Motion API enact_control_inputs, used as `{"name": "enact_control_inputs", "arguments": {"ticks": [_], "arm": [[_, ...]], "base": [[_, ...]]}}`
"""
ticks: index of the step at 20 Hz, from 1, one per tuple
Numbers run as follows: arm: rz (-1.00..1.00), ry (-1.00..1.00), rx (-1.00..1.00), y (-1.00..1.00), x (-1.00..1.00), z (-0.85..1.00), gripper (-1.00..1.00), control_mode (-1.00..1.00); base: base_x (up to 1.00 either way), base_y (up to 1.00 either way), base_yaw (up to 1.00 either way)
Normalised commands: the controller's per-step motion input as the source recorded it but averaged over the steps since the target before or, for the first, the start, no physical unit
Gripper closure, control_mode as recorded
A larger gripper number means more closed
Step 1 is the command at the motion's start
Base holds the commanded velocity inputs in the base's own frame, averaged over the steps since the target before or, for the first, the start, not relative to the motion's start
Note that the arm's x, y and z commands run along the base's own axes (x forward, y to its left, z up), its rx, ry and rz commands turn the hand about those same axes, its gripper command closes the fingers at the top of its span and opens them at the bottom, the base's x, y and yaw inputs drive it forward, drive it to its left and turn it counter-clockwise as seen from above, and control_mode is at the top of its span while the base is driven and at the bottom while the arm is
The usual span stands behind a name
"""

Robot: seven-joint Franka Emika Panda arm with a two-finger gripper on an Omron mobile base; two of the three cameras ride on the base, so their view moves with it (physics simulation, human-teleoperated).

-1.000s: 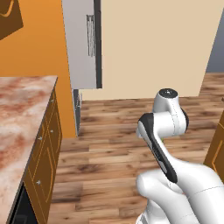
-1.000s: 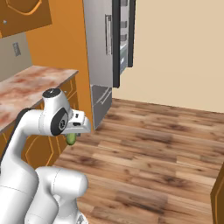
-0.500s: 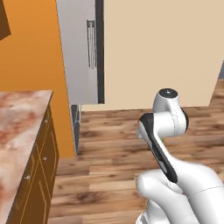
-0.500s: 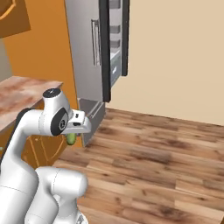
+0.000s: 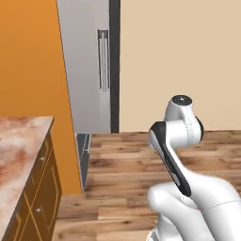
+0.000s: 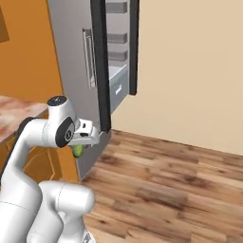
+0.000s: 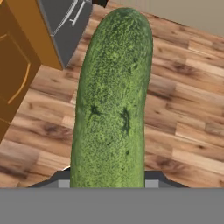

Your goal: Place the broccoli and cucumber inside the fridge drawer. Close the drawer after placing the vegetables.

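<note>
Cucumber look: cucumber (image 7: 113, 100) is long, slim, dark to mid green with a fine speckled, pebbly skin; rounded far end, a slight bend along its length, two small darker marks near the middle.
Cucumber place: runs straight out from the gripper (image 7: 108, 183) in the hand view, its near end sunk between the fingertips, its far end pointing away over the wood floor (image 7: 183, 109). In the right base view a small green end of it (image 6: 78, 150) pokes out just under the hand.
Gripper state: jaws pressed in on the cucumber, pinching its near end; grey finger pads (image 7: 64, 181) sit hard against either side of it.
Gripper place: hand (image 6: 87, 134) is held up in the air off the floor, at the end of the folded white arm (image 6: 33, 137).
Fridge drawer: pale whitish box (image 6: 117, 83) stands pulled out of the open fridge, ahead of and above the gripper, well apart from it; its inside cannot be made out.
Fridge: grey steel door (image 6: 78, 71) with a vertical bar handle (image 6: 87, 57) sits beyond the gripper, dark edge strip running down beside it.
To the gripper's side: orange cabinet (image 7: 19, 65), apart from the cucumber; marbled countertop (image 5: 16, 150) behind the arm.
Broccoli: cannot be located.
</note>
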Motion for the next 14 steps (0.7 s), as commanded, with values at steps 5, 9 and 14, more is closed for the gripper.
{"name": "enact_control_inputs", "arguments": {"ticks": [5,9,14], "arm": [[0.00,0.00,0.00,0.00,0.00,0.00,1.00,1.00],[0.00,0.00,0.00,0.00,0.00,0.00,1.00,1.00],[0.00,0.00,0.00,0.00,0.00,0.00,1.00,1.00]], "base": [[1.00,-0.55,0.20],[1.00,-0.59,0.28],[1.00,-0.57,0.33]]}}
